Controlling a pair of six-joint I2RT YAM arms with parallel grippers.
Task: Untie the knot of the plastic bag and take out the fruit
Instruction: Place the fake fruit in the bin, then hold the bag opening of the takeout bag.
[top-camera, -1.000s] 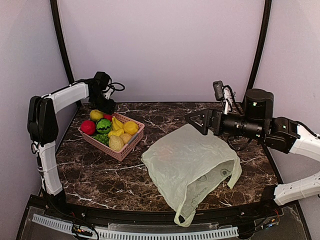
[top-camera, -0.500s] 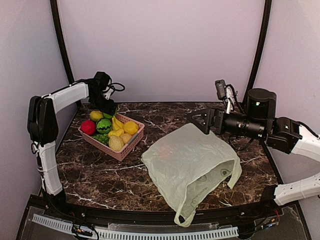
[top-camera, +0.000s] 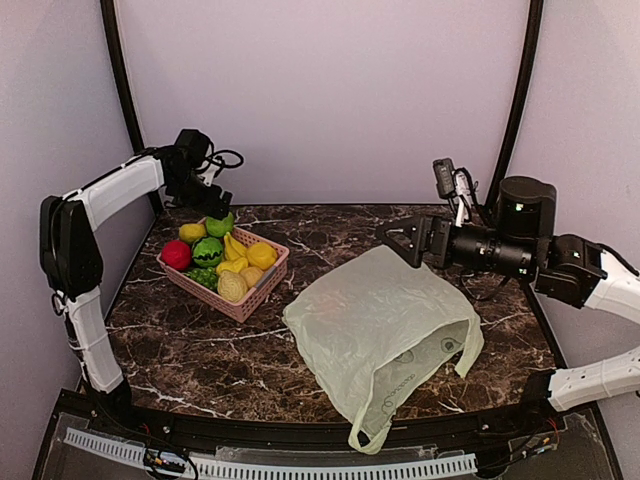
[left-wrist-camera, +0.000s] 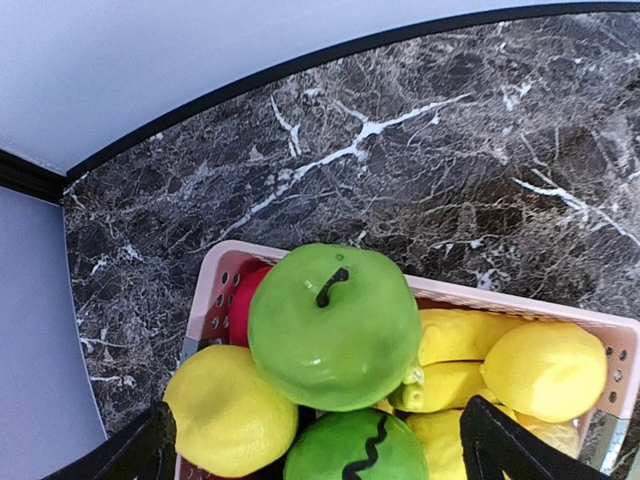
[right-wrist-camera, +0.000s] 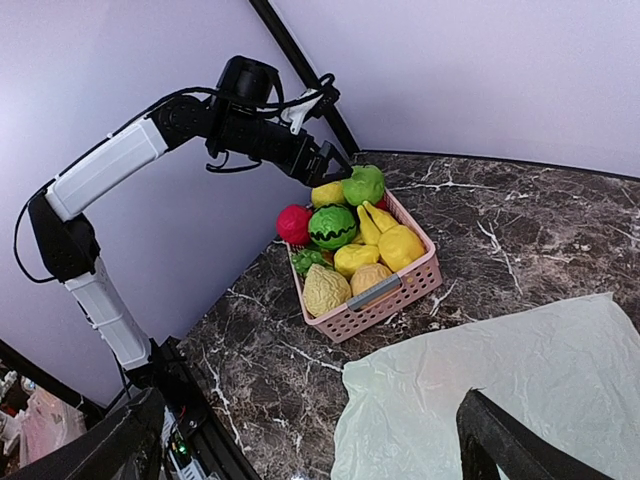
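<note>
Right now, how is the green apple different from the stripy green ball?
The green apple is light green with a dark stem; the stripy green ball is darker with black wavy stripes. The apple sits atop the pile, the ball lower. Both are round, in the pink basket.

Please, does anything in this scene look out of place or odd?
Two small things. The plastic bag lies flat and open, one handle hanging over the table's near edge. The green apple sits perched on other fruit at the pink basket's far corner, above its rim.
</note>
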